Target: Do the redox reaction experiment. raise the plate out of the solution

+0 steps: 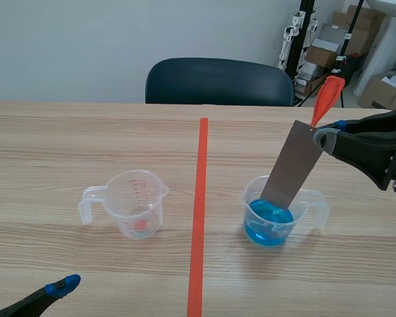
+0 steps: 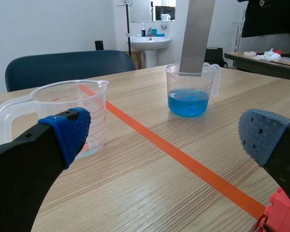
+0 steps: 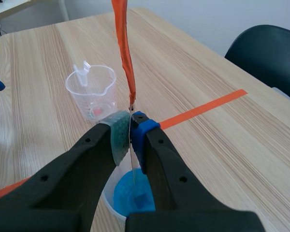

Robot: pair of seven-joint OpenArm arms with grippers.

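Step in hand: lifting plate [image 1: 292,165] out of blue solution [image 1: 269,223].

Scene view, right of centre: plate tilted, top leaning toward upper right, lower end inside rim of cup [image 1: 315,201]. Pinched at its top corner by right gripper [image 1: 320,135], pads closed tight on the thin sheet. Orange tag [image 1: 328,94] sticking up from that corner.

Left wrist view: lower edge about level with cup rim, above the blue surface. Judged out of the liquid, not yet clear of the cup.

Left gripper [image 2: 166,134]: fingers spread wide, nothing between them. Low in lower left corner of scene view. Other cup [image 1: 135,206] left of centre, just ahead of this gripper, untouched.

Next move, as judged:
- Raise straight up until lower edge clears rim.
- Go slowly, no scraping of cup wall, or cup could tip and spill.
- Pause over cup for drips.
- Hold a firm pinch: thin smooth sheet gripped by one corner, likely to swing or slip.
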